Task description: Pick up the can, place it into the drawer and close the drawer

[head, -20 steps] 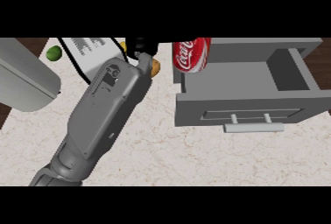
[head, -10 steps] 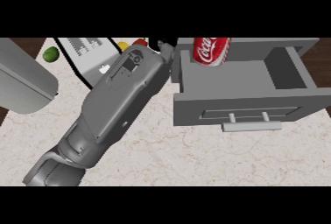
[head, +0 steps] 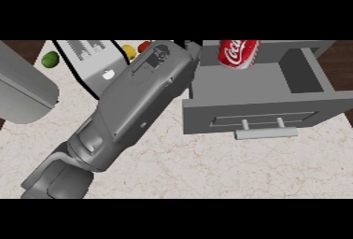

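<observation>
Can [head: 238, 54]: red, white script, tilted over open drawer [head: 269, 119].

kitchen, marble counter [head: 207, 168], open drawer [head: 255, 116]

Readable text: one brand
We read white "Coca-Cola" script on the red can [head: 238, 53]; nothing else is legible.

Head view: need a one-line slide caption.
Grey forearm reaches across the counter, carrying the red can over the open drawer; hand itself hidden.
</observation>
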